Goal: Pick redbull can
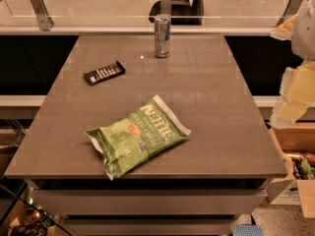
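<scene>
The redbull can [162, 36] is a slim silver-and-blue can. It stands upright near the far edge of the grey table [211, 112], about in the middle. My gripper [294, 93] shows as pale white-and-yellow parts at the right edge of the view. It hangs beyond the table's right side, well away from the can and nearer to me than it. It touches nothing.
A green chip bag [136, 135] lies flat near the table's front centre. A flat black snack bar [104, 73] lies at the far left. A glass railing with metal posts [166, 1] runs behind the table. An open cardboard box [298, 168] stands on the floor at the right.
</scene>
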Available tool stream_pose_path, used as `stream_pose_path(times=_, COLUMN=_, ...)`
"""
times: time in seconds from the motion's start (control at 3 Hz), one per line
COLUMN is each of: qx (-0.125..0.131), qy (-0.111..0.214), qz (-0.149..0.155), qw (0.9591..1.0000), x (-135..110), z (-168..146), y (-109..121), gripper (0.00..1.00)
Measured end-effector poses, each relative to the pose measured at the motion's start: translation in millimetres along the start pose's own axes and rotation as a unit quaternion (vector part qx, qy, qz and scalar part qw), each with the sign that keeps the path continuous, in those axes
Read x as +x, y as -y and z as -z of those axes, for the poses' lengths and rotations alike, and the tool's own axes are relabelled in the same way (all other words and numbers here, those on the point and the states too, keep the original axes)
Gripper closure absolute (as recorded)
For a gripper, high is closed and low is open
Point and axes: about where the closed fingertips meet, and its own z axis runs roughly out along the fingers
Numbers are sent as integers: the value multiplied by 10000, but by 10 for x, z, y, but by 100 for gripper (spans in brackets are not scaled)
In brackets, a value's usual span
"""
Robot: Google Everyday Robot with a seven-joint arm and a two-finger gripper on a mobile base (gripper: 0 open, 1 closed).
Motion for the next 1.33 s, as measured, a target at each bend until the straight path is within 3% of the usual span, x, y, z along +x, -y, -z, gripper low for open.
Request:
stream_pose_path(times=0.67, qx=125, qy=173, qz=-165, qw=9996, x=-45, z=8, y=59, gripper=0)
stream_pose_path(times=1.0, qx=260, qy=367, qz=-419, qw=9981, x=-76, z=-2, y=165, gripper=0)
stream_pose_path(times=1.33, qx=396, qy=662, qz=-868, qw=9932, x=-83, z=-52, y=303, gripper=0)
